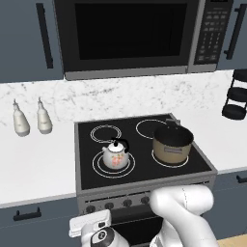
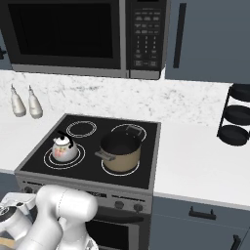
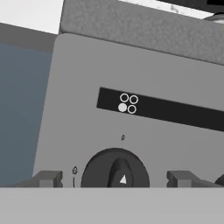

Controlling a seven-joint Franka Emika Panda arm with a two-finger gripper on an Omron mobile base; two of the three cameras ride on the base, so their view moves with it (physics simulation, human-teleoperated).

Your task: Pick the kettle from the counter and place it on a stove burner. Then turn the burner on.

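Kettle (image 1: pixel 115 155) sits on the large stove burner (image 1: pixel 99 166), above and beyond the claw (image 3: pixel 114 179). Claw gapes wide, empty, straddling a dark knob (image 3: pixel 114 169); base views add the tan pot (image 1: pixel 172 143) beside the kettle.

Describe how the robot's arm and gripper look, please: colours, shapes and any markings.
The arm is glossy white, made of thick rounded segments, with a dark round joint cap low down. The gripper has two small, blocky, dark grey finger tips. No cables are visible.
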